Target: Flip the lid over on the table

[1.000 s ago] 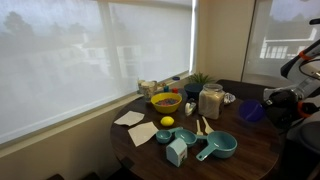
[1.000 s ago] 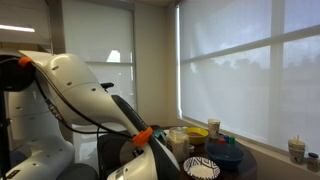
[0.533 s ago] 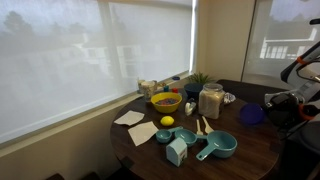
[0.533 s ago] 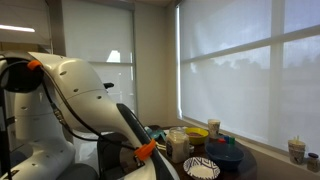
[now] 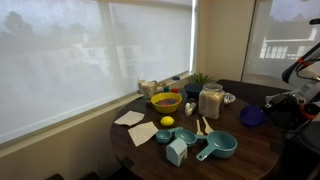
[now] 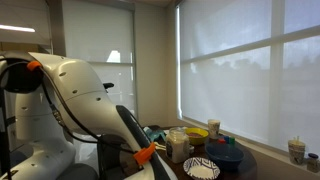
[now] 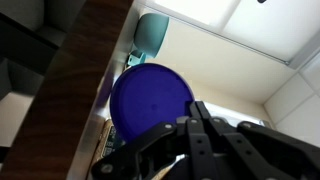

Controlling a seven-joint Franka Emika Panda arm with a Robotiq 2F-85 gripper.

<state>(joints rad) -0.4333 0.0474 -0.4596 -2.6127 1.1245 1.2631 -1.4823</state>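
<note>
Roller blinds close off the windows behind a round dark wooden table (image 5: 262, 152) crowded with kitchenware, with a yellow bowl (image 5: 165, 101) towards its window side. The lid (image 5: 251, 114) sits at the right of the frame in an exterior view. It shows as a nearly full blue circle rather than a flat sliver, so it is judged to be tipped up on edge, not lying flat. The gripper (image 5: 268, 108) meets it from the right edge of the frame. In the wrist view the lid (image 7: 150, 100) fills the centre, with its broad face turned to the camera. The gripper (image 7: 197, 110) enters from the lower right, its fingers drawn close together at the lid's right-hand rim (a pinch on the thin edge, as far as can be read). The move therefore depends on rolling the disc about that gripped rim. The wrist view alone shows the contact point and a teal cup (image 7: 152, 32) just beyond the lid, at upper centre. An exterior view alone shows the lid's stance over the table. Where the robot arm (image 6: 90, 100) fills the foreground, the lid cannot be singled out.
</note>
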